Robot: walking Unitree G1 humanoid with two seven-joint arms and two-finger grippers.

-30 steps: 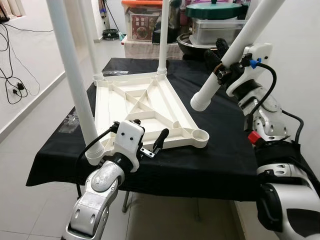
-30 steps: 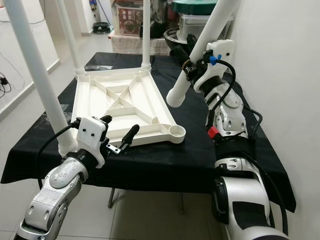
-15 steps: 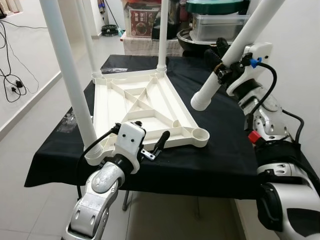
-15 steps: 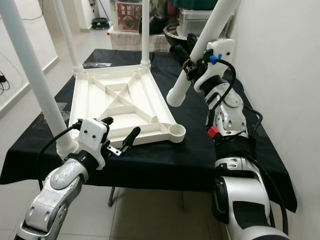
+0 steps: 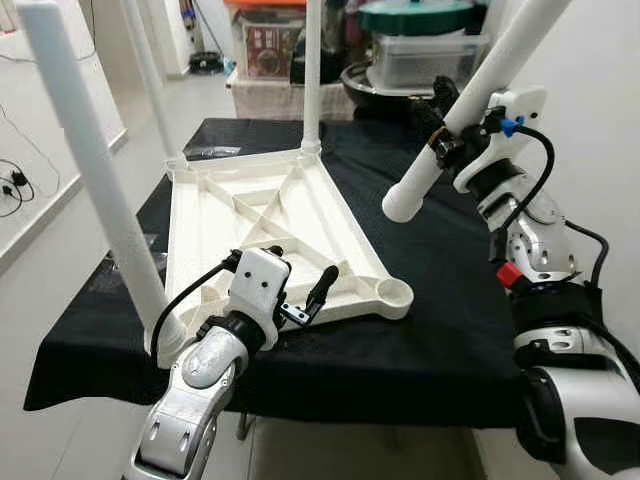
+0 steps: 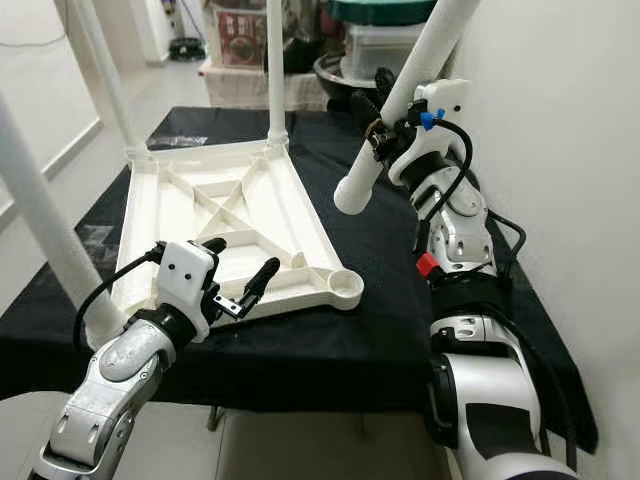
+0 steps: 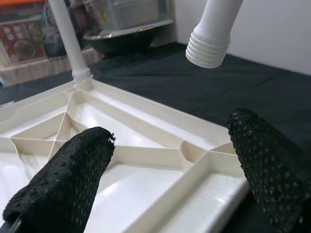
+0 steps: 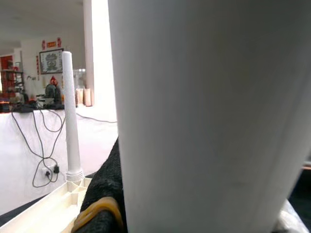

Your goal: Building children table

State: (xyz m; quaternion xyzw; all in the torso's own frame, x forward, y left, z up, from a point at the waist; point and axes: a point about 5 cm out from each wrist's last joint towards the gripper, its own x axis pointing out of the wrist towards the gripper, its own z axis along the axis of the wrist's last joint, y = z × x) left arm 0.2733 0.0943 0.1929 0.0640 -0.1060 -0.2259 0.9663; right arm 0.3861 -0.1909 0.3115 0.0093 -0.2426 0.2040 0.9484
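Observation:
A white children's table top (image 5: 262, 215) lies upside down on a black-clothed table (image 5: 440, 300). White legs stand in three corners: near left (image 5: 95, 190), far left (image 5: 150, 85) and far right (image 5: 311, 75). The near right corner socket (image 5: 396, 293) holds nothing. My right gripper (image 5: 441, 122) is shut on a fourth white leg (image 5: 470, 95), held tilted. That leg's threaded end (image 7: 208, 46) hangs above the cloth, up and behind the bare socket. My left gripper (image 5: 300, 268) stands open over the top's front rim, nothing between its fingers (image 7: 68, 179).
Storage boxes, a green-lidded container (image 5: 415, 18) and a dark bowl (image 5: 375, 90) crowd the back behind the table. A white wall runs close along the right. Cables (image 5: 15, 185) hang down the wall at the left. A clear plastic bag (image 5: 105, 275) rests on the cloth's left side.
The whole view has shifted, so table and top sit lower and further left in the picture. Both grippers keep their poses; the right one still holds the leg.

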